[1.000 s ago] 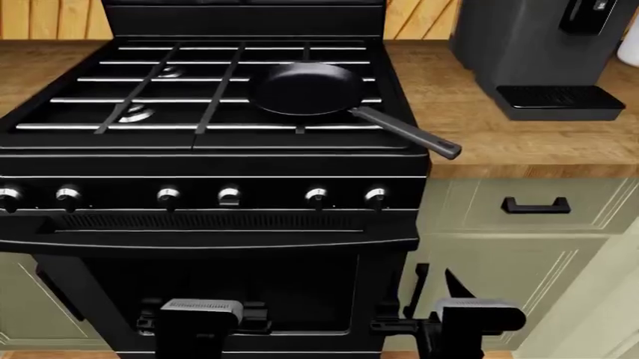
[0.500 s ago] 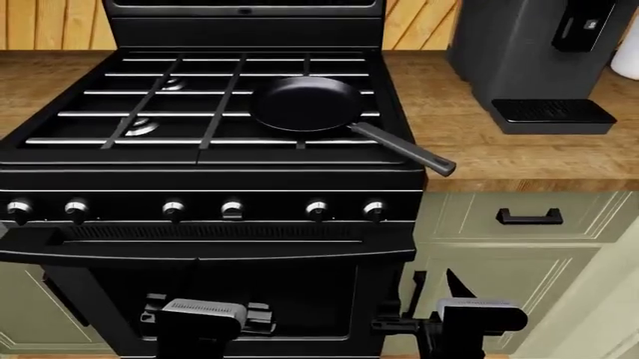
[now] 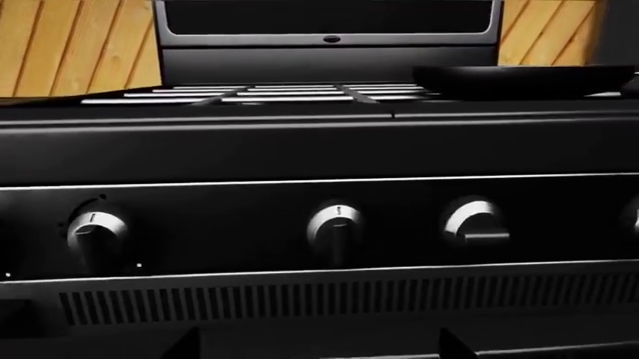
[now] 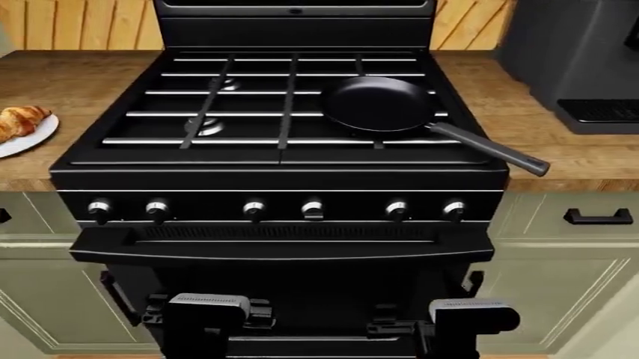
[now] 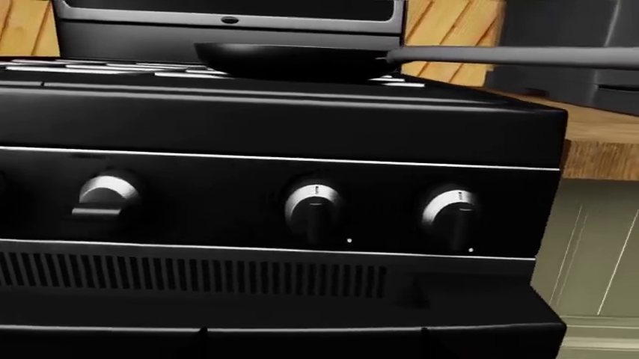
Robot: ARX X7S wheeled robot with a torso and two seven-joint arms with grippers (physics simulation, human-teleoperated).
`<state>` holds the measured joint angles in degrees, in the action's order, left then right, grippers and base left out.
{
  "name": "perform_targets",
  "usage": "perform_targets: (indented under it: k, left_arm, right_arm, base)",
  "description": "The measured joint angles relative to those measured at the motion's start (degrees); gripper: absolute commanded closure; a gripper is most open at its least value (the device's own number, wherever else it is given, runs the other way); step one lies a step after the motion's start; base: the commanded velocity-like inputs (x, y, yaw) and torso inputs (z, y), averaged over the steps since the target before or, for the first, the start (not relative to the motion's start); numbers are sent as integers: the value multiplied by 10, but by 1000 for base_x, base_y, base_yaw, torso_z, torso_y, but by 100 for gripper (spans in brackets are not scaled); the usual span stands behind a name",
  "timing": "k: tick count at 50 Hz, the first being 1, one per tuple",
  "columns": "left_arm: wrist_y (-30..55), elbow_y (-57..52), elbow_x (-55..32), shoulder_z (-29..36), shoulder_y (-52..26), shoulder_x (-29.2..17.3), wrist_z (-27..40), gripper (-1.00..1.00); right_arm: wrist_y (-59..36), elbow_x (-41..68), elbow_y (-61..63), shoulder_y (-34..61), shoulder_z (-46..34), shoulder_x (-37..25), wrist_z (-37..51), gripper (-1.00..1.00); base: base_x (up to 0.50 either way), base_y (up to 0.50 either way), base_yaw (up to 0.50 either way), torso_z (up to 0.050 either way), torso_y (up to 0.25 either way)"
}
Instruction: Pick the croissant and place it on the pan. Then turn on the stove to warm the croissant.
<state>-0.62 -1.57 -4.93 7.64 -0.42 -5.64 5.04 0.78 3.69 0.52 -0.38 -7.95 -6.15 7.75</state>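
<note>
Sitting untouched on a round white plate (image 4: pixel 25 138), the croissant (image 4: pixel 20 120) lies at the far left edge of the head view, at about nine o'clock from the stove (image 4: pixel 280 172), on the wooden bench (image 4: pixel 70 82). The plate is cut off by the frame edge, so only part of it shows.

The pan (image 4: pixel 381 103) stands empty on the grates at roughly two o'clock of the cooktop, its long handle running out toward four o'clock past the stove's right edge. Croissant and pan are well apart, with the left half of the cooktop between them.

Findings on progress: nothing of the task is done. The pastry is not yet picked, the pan holds nothing, and no flame shows at any burner. Six knobs line the front panel; one of them, the knob (image 4: pixel 313 210) fourth from the left, looks set crosswise in both wrist views (whether that means anything cannot be told).

Both arms hang low before the oven door at six o'clock. Of the left gripper (image 4: pixel 206 313) and right gripper (image 4: pixel 469 318) the head view shows only the wrist housings from above, and neither wrist view shows fingers clearly, so how the jaws stand cannot be told. Neither carries anything visible.

Remaining, in my judgement: reach left to the plate, lift the croissant, carry it to the pan, then turn the knob serving that burner.
</note>
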Motion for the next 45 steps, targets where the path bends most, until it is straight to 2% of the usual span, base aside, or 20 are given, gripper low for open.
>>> perform_targets:
  k: [27,45]
  left_arm:
    - [9,8,-12,21,-7,-14,16,-100]
    - [5,13,-16,36,-7,-28,13,-100]
  right_arm:
    - [-7,-32,-3,5,-29,-14,37,-100]
    - [-2,-21,2,3,-43,-26,29,-100]
  base:
    - [-98,500,0,0,0]
    - [100,500,0,0,0]
